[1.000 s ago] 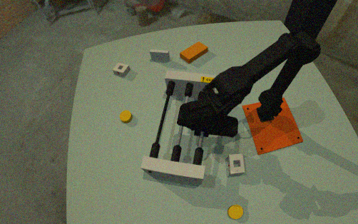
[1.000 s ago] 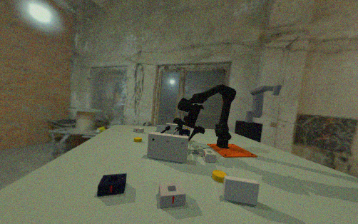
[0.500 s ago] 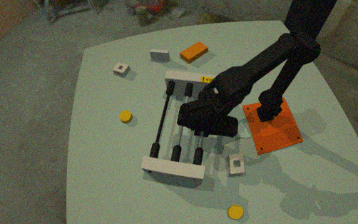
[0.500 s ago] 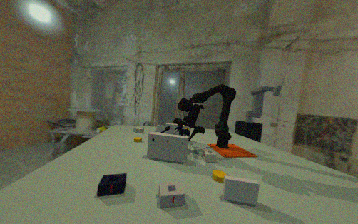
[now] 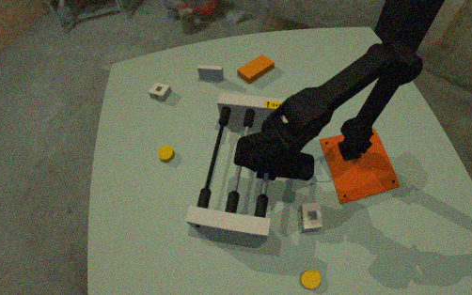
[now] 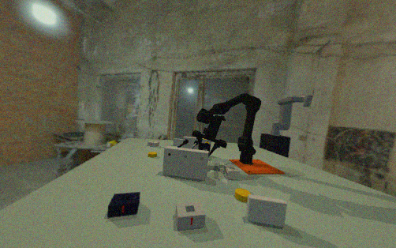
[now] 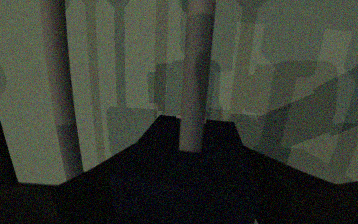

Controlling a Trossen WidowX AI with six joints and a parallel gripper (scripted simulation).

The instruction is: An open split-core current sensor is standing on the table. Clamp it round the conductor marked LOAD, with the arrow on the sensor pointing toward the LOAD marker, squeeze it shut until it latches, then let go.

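Note:
The rack (image 5: 228,222) (image 6: 184,163) holds three parallel conductors between two white end plates. A yellow label (image 5: 273,104), partly covered by the arm, marks the far plate near the right conductor (image 5: 264,187) (image 7: 196,75). My gripper (image 5: 275,163) (image 6: 207,141) is over that right conductor, shut on the dark sensor (image 6: 204,146) (image 7: 180,175). In the wrist view the conductor runs into the sensor's dark outline, between the fingers. The sensor's arrow, its jaw and its latch are hidden or too dark to tell. The middle conductor (image 5: 237,178) (image 7: 60,75) passes to the left.
A white block with a square window (image 5: 311,217) stands right of the rack, near the orange base plate (image 5: 369,178). An orange block (image 5: 256,69), a white panel (image 5: 211,73) and another windowed block (image 5: 160,91) lie behind. Yellow discs (image 5: 165,153) (image 5: 310,279) lie left and in front.

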